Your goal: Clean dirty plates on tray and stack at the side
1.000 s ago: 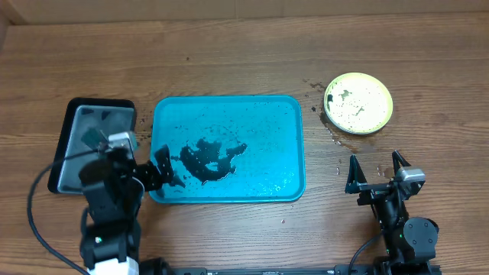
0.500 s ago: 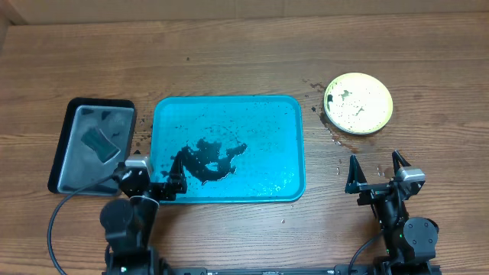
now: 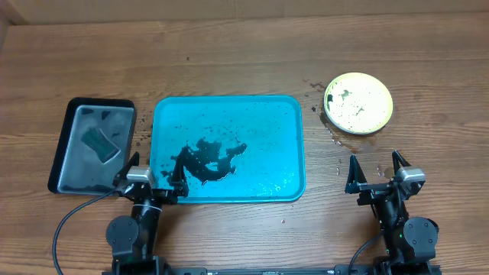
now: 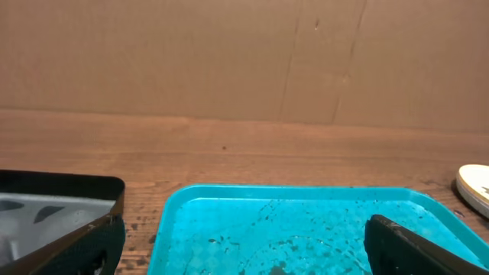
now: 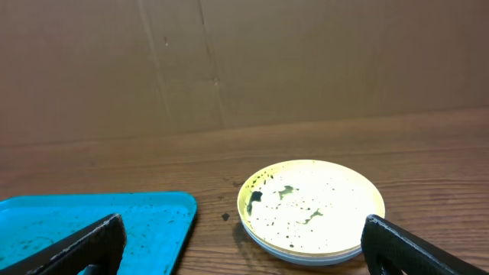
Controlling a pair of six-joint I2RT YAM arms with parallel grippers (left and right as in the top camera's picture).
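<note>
The turquoise tray [image 3: 283, 137] lies in the table's middle, holding only black smears and specks; it also shows in the left wrist view [image 4: 229, 229] and the right wrist view [image 5: 46, 218]. The plates [image 3: 358, 102] stand stacked at the right of the tray, the yellow-green one on top, speckled black; in the right wrist view [image 5: 312, 210] paler rims show under it. My left gripper [image 3: 150, 182] is open and empty at the tray's front left corner. My right gripper [image 3: 374, 174] is open and empty, in front of the stack.
A black tray with grey inside [image 3: 84, 153] lies left of the turquoise tray and holds a small dark sponge [image 3: 101, 143]. Dark specks and wet marks dot the wood around the stack. A brown cardboard wall stands behind the table.
My left arm has drawn back from the black tray toward the table's front edge and now faces the turquoise tray. The sponge lies uncovered in the black tray. The right arm has not moved.
</note>
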